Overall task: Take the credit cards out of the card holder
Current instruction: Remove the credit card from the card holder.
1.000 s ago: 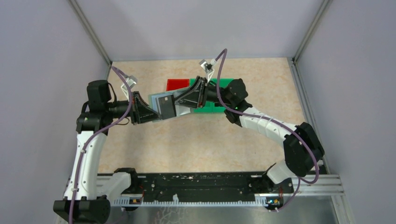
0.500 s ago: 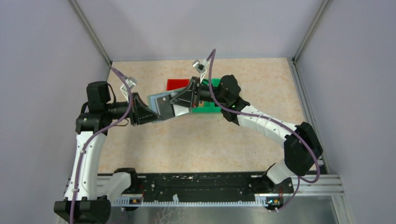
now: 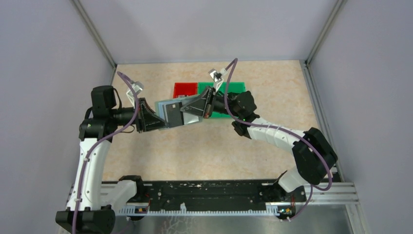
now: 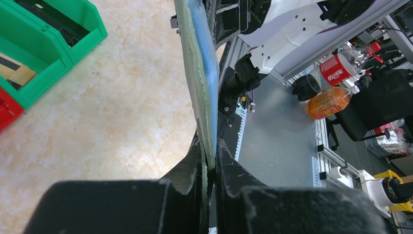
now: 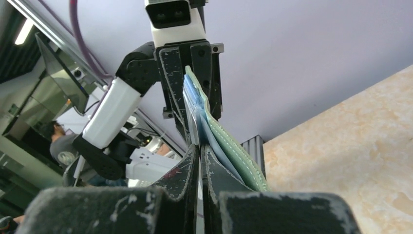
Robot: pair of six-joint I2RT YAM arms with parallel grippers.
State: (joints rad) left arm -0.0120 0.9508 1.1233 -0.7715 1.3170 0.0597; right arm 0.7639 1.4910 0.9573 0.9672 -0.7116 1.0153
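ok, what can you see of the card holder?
The holder is open, held above the table. It is grey-green and stitched outside, with the pale blue pocketed inside facing up and a dark card in it. The left claw clamps one edge. The right claw pinches the blue inner layers opposite, with the outer flap outside its fingers.

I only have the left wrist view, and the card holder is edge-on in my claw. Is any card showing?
Observer: Yes. The top camera shows the card holder held open between the left claw and the right claw, a dark credit card lying against its pale blue inside.
Operator: What is the right claw pinching?
Observer: Its wrist camera shows pale blue inner layers running between its fingers, the grey-green cover outside them. Card or pocket, I cannot tell.
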